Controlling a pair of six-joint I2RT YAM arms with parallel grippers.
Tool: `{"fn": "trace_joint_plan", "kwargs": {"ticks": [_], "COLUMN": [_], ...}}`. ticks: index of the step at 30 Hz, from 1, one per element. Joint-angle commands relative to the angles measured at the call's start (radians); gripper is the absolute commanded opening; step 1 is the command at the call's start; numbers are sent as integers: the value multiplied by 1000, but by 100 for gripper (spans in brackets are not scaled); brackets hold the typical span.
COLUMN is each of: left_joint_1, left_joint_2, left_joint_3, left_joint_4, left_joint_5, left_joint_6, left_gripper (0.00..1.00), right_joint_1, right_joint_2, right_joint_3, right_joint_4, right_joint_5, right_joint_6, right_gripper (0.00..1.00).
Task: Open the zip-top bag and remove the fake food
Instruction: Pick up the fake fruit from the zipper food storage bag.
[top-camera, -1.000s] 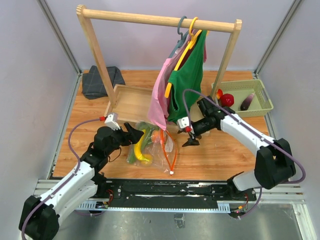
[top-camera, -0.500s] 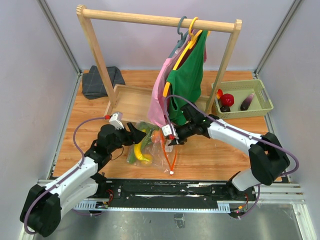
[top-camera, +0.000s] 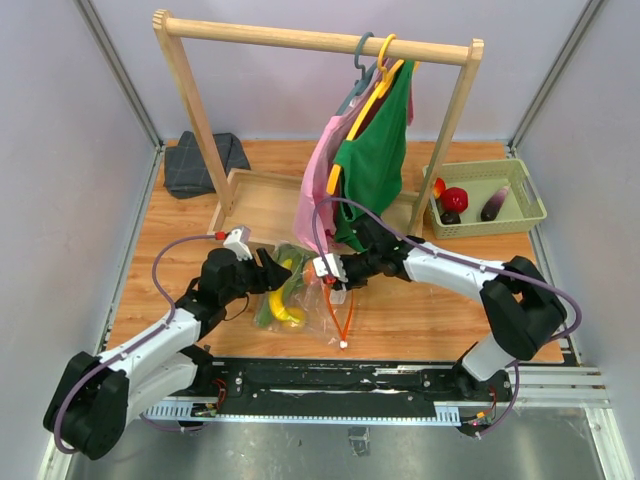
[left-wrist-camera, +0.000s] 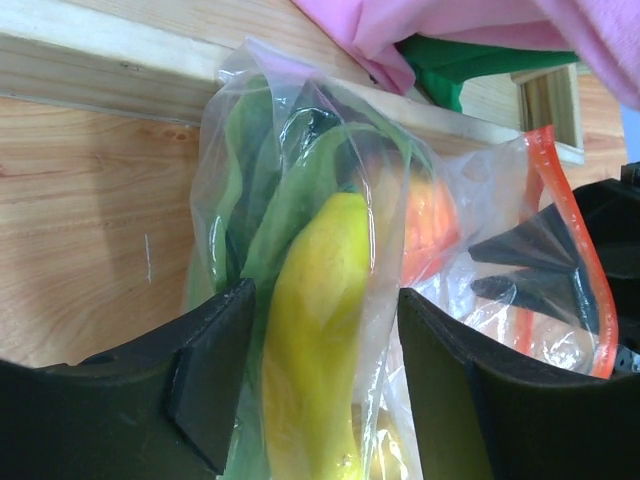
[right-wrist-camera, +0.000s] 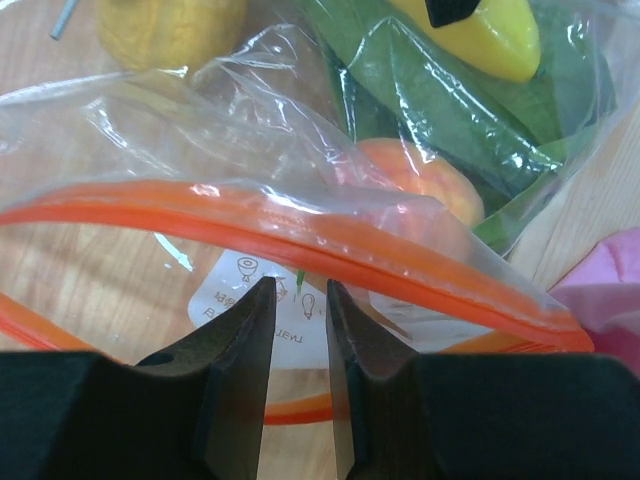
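Working at the mouth of the zip-top bag (top-camera: 318, 300) on the table (top-camera: 430, 310), the right gripper (right-wrist-camera: 300, 290) hangs just short of the orange zip strip (right-wrist-camera: 300, 240), fingers drawn nearly together, nothing clearly caught between them. The left gripper (left-wrist-camera: 325, 300) is closing on the bag's other end around the banana (left-wrist-camera: 315, 330). The mouth gapes open, so that step looks done, and a red piece (top-camera: 455, 199) and eggplant (top-camera: 494, 204) lie in the green basket (top-camera: 525, 215) — but of the fake food, the banana, green leafy pieces (right-wrist-camera: 440, 110) and a peach (right-wrist-camera: 420, 180) sit inside.
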Motion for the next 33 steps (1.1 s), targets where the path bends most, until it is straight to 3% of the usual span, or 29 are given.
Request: {"fn": "trace_joint_plan", "kwargs": {"ticks": [1, 10, 15, 23, 33], "left_joint_1": [-3, -3, -3, -3, -3], "left_joint_2": [25, 65, 78, 95, 134], "left_joint_3": [-1, -2, -2, -10, -5], "left_joint_4": [12, 1, -3, 6, 29], "left_joint_5": [-2, -9, -6, 10, 42], "left_joint_6": [29, 47, 55, 58, 57], "left_gripper": [62, 47, 35, 32, 28], "right_joint_1": [13, 14, 12, 11, 12], "right_joint_2": [29, 46, 67, 91, 151], "right_joint_3": [13, 19, 27, 30, 58], "right_joint_4": [42, 148, 230, 289, 316], "right_joint_5": [40, 75, 145, 167, 110], "right_joint_6": [-7, 67, 151, 212, 280], "right_gripper": [28, 30, 37, 57, 67]}}
